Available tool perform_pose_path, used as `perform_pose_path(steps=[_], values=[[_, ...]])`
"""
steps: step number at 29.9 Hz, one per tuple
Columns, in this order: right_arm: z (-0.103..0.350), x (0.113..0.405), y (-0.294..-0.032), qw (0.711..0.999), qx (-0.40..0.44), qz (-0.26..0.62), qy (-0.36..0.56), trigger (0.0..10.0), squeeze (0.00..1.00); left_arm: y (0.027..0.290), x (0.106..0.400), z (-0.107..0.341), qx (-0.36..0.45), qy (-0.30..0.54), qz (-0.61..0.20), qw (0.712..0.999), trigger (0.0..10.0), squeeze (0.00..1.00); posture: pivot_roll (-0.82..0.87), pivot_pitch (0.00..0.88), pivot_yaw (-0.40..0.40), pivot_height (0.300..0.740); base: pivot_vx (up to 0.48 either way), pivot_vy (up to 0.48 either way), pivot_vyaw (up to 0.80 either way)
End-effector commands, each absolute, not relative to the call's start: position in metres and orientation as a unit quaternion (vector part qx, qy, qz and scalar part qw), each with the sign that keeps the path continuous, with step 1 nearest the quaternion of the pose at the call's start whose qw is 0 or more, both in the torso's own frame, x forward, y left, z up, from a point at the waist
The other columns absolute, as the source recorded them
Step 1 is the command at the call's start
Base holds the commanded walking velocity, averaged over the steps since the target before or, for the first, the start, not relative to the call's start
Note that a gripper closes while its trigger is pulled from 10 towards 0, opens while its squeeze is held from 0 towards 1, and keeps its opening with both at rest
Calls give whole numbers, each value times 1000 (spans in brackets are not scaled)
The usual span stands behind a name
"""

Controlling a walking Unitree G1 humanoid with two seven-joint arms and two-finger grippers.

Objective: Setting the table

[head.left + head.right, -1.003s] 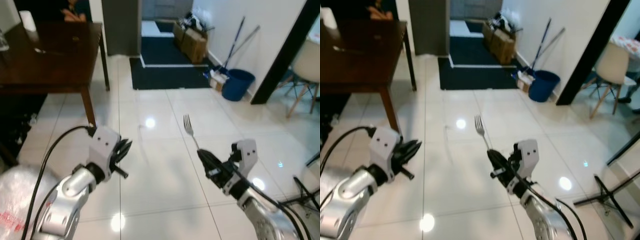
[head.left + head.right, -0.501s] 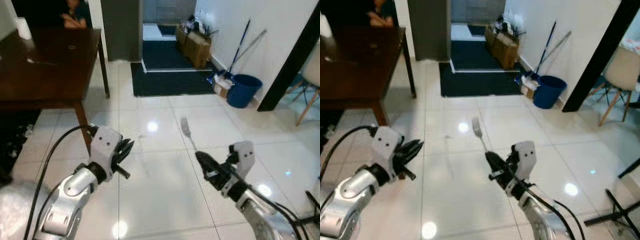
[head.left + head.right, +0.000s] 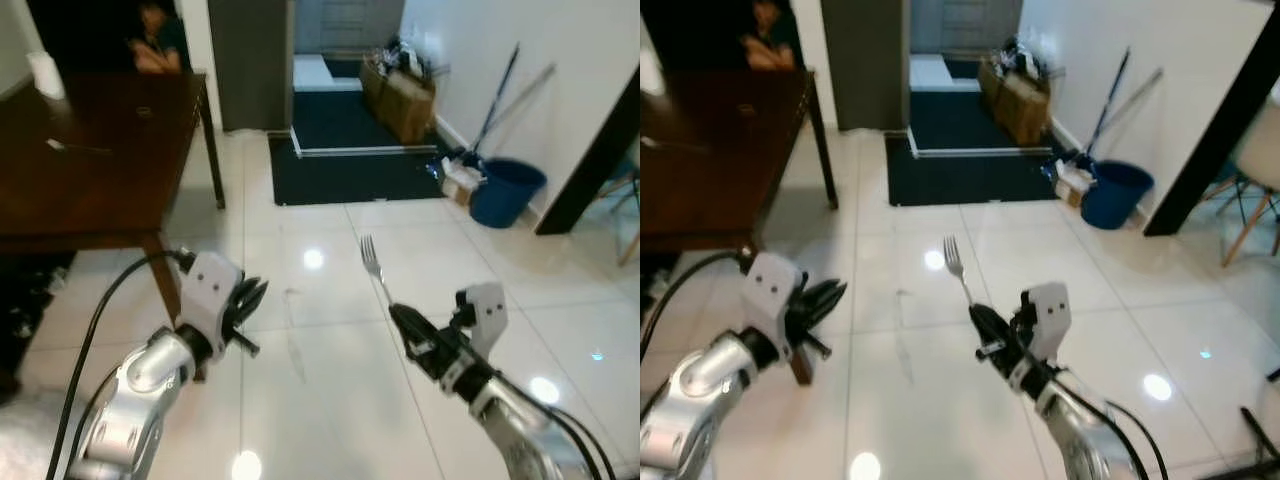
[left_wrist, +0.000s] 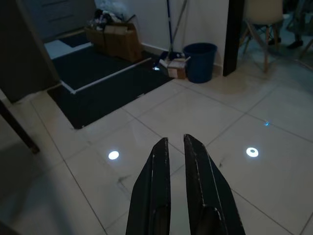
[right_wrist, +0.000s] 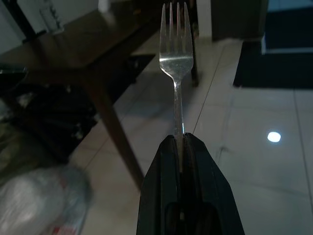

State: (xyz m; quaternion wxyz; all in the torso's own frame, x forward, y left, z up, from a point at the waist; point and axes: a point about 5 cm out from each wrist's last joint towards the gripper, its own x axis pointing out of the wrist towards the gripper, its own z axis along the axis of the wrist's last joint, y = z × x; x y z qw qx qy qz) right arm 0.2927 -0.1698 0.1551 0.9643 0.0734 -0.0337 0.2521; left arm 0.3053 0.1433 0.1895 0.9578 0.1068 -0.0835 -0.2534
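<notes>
Carrying step: right tool (image 3: 402, 322) clamped on a fork (image 3: 373, 265), tines up, over the floor. Left tool (image 3: 245, 300) nearly closed, apparently empty. Next, closing on the tabletop (image 3: 90, 170) ahead-left.

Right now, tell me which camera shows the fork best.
The right wrist view: the fork stands large and sharp, tines plain, handle pinched in the right gripper. Both eye views show it small and thin, rising from that gripper above the tile floor.
</notes>
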Motion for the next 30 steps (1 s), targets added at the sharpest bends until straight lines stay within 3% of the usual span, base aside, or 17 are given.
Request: perform_pose_path(steps=[1,30], values=[[152,291,-167,964,76,255,-30,10000,0,146,304,184,110,-71,-254,958,10000,0,80,80,34,740,480,0,0],[151,290,-174,970,71,229,-28,10000,0,143,305,184,107,-71,-263,956,10000,0,68,91,46,740,480,0,0]])
